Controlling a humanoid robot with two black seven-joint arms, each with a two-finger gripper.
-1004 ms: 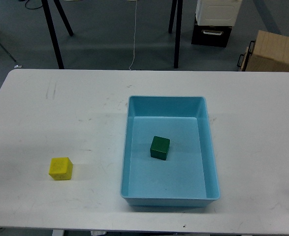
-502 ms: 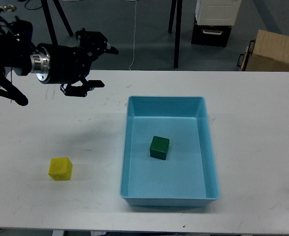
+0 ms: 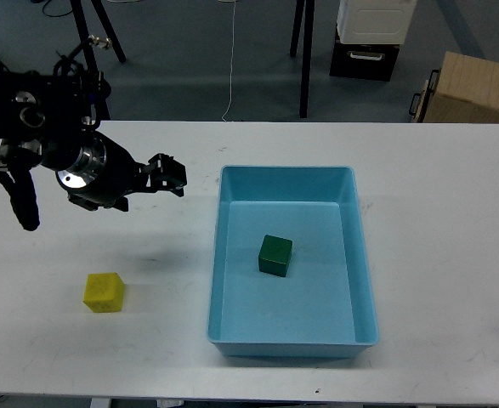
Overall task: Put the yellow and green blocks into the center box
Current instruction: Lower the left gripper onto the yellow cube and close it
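Note:
The dark green block (image 3: 275,255) lies inside the light-blue center box (image 3: 218,280), near its middle. The yellow block (image 3: 104,291) sits on the white table (image 3: 453,255) at the front left, well apart from the box. My left arm comes in from the left. Its gripper (image 3: 169,174) hangs above the table left of the box, behind and to the right of the yellow block. It is dark and foreshortened, so I cannot separate its fingers. It holds nothing that I can see. My right gripper is out of view.
Beyond the table's far edge, on the floor, stand a brown wooden cabinet (image 3: 474,89), a black-and-white crate (image 3: 368,38), black stand legs (image 3: 305,59) and a white cable (image 3: 233,59).
My left arm entered from the left, then dropped lower and nearer, and its gripper turned from a spread side-on pose to a compact one. Neither block nor the box has moved.

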